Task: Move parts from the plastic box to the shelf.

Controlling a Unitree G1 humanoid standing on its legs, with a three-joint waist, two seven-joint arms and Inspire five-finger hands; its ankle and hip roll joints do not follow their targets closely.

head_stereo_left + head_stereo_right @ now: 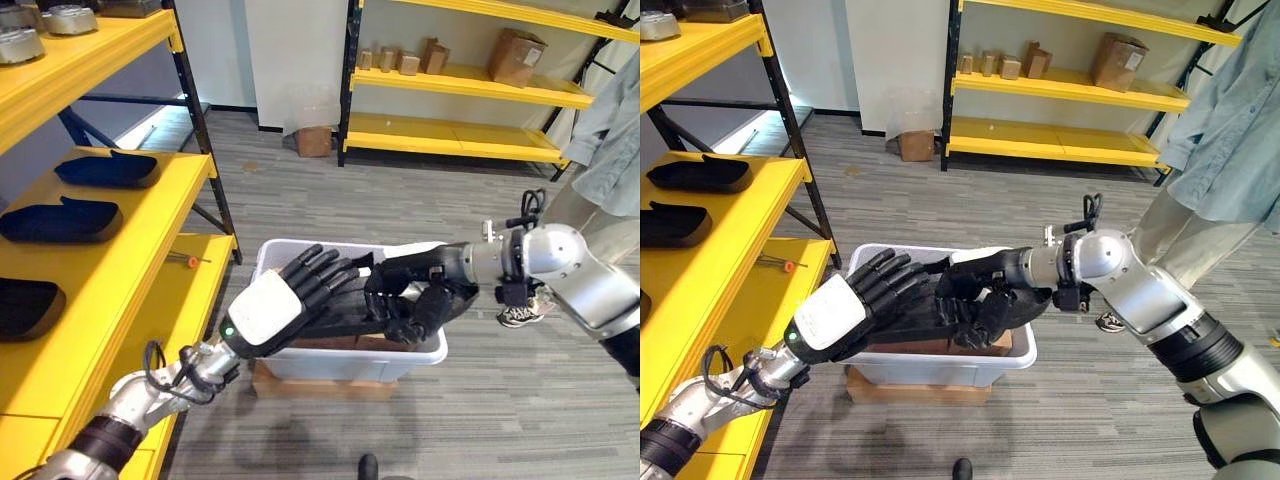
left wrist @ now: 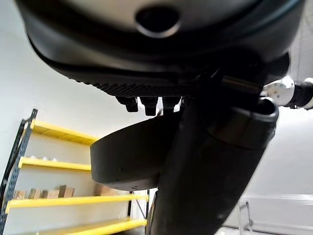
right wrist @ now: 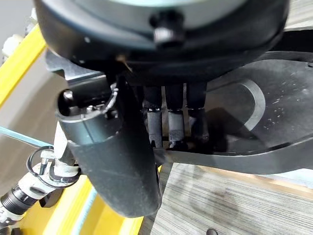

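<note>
A long black moulded part [image 1: 345, 320] hangs just above the white plastic box [image 1: 340, 365]. My left hand [image 1: 270, 305], with its white back facing up, lies over the part's near end. Its fingers rest on top, and the left wrist view has the part [image 2: 132, 156] between them and the thumb. My right hand [image 1: 425, 295] reaches in from the right, its fingers [image 3: 168, 125] curled over the edge of the part [image 3: 254, 122]. The yellow shelf [image 1: 150, 300] stands to my left and carries three similar black parts [image 1: 105, 168].
The box sits on a flat cardboard piece [image 1: 320, 385] on the grey floor. A small red-handled tool [image 1: 190, 260] lies on the lower shelf board. Metal parts [image 1: 70, 18] occupy the top shelf. A person [image 1: 610, 130] stands at the right, and a second yellow rack [image 1: 450, 135] holds cardboard boxes behind.
</note>
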